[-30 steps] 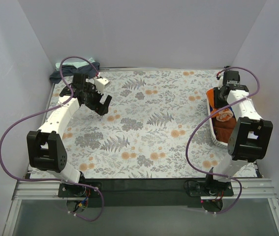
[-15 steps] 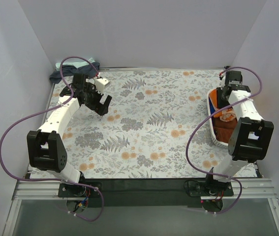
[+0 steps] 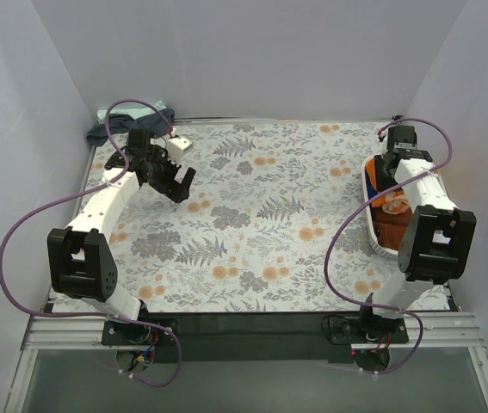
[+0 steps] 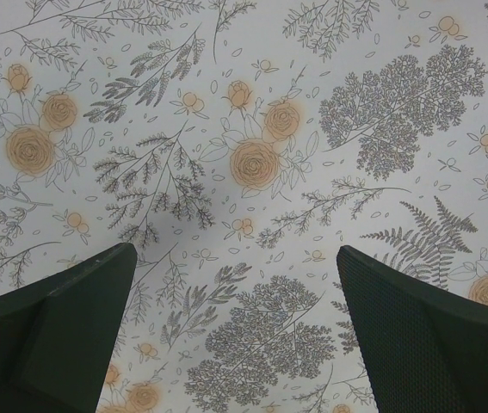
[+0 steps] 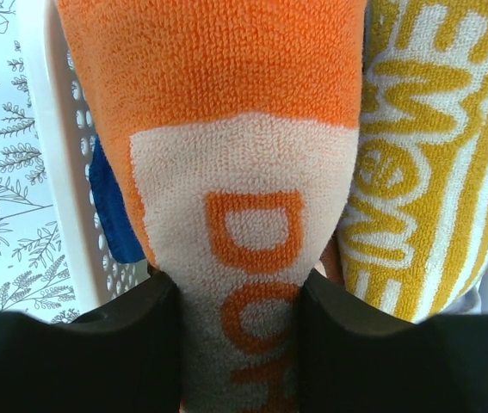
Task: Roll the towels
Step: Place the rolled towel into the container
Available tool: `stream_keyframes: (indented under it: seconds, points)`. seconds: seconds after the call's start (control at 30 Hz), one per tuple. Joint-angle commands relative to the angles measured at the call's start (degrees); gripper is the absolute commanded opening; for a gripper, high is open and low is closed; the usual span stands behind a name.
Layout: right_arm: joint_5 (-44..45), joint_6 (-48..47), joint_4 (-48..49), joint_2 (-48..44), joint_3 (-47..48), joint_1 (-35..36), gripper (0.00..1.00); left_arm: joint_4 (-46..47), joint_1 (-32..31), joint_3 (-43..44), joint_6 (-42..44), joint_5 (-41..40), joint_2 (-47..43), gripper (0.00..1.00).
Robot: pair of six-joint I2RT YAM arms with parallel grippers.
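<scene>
My right gripper is shut on a rolled orange towel with a white patch and orange lettering, its fingers pressing both sides. In the top view that orange towel sits in the white basket at the right edge, under my right gripper. A yellow-striped towel lies beside it, and a blue towel shows against the basket wall. My left gripper hangs open over the floral covering with nothing between its fingers. Navy and mint green towels lie at the back left corner.
A brown towel fills the basket's near end. The floral table covering spreads between the two arms. Grey walls close in the left, back and right sides. Purple cables loop off both arms.
The right wrist has shifted slightly over the basket, the orange towel still in its grip. The left arm has not moved.
</scene>
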Motion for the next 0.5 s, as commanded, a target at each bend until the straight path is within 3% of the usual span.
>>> stream_keyframes:
  seconds: [0.0, 0.17, 0.3, 0.47]
  points:
    - [-1.9, 1.4, -0.3, -0.9, 0.8, 1.2, 0.15, 0.9, -0.2, -0.4, 0.4, -0.3, -0.9, 0.98]
    - [-5.0, 2.7, -2.1, 0.5, 0.5, 1.2, 0.22, 0.8, -0.2, -0.6, 0.3, 0.0, -1.0, 0.98]
    - [-5.9, 3.1, -4.2, 1.4, 1.8, 1.1, 0.43, 0.7, -0.1, -0.6, 0.6, -0.3, -1.0, 0.98]
    - [-6.9, 2.3, -6.3, 0.7, 3.9, 0.2, 0.53, 0.7, -0.1, 0.2, 0.9, -0.4, -0.7, 0.98]
